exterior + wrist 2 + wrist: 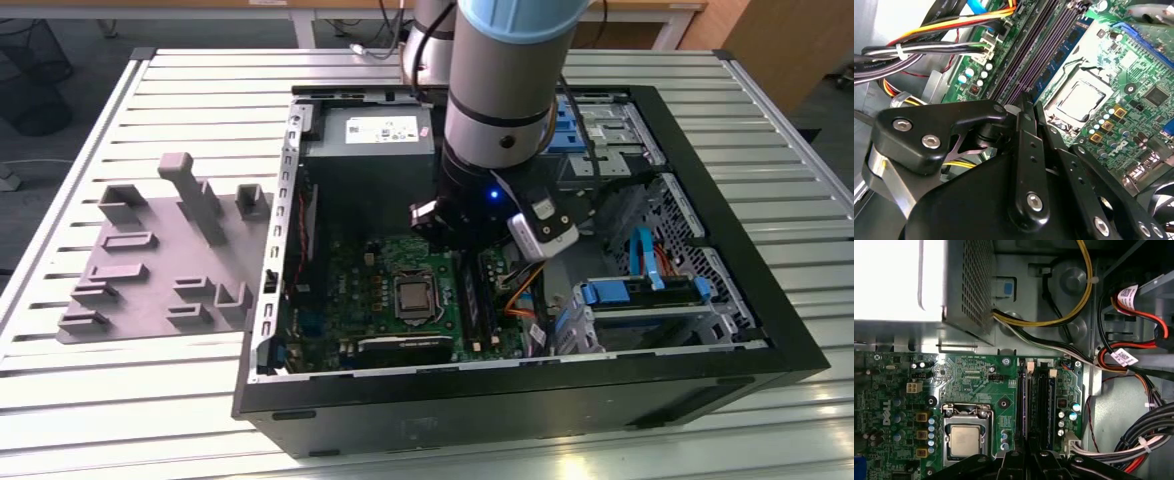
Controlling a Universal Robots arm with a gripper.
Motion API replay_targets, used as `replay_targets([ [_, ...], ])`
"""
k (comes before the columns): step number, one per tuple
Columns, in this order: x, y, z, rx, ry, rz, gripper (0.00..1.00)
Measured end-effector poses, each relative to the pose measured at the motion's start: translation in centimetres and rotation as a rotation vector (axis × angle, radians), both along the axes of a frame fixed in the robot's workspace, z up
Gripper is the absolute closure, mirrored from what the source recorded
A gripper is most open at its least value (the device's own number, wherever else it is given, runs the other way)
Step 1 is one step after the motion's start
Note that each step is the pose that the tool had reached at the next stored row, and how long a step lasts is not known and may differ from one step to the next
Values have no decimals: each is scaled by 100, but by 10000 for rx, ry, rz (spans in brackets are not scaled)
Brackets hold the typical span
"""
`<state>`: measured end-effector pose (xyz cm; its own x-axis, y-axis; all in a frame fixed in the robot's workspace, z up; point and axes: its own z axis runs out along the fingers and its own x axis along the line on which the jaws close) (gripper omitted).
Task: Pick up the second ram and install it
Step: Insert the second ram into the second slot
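Fingers (pixel 1026 107) of the gripper (pixel 1024 102) are almost closed, most likely w/ something thin between them, tips just above the memory slots (pixel 1035 405). Second ram (pixel 1061 52) sits seated in a slot, at 3 o'clock of the CPU socket (pixel 965 439) in the first wrist view, inside the open PC case (pixel 747 330).

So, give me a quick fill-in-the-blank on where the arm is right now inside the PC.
1. The gripper hangs over the long black ____ slots on the motherboard.
2. Beside those slots sits the square silver ____ in its socket.
3. In the exterior view, the grey holder blocks stand outside the computer case, on that view's ____.

Missing words: memory; processor; left.
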<state>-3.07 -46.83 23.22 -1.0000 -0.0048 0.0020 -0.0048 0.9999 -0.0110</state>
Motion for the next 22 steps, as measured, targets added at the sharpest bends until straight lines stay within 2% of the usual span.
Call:
replay_targets([
  [6,1,-8,-52,1,0,-74,86],
  [13,7,-14,-59,16,0,-74,86],
  [18,16,-62,-69,24,0,-120,86],
  [22,23,-70,-86,23,1,-132,86],
])
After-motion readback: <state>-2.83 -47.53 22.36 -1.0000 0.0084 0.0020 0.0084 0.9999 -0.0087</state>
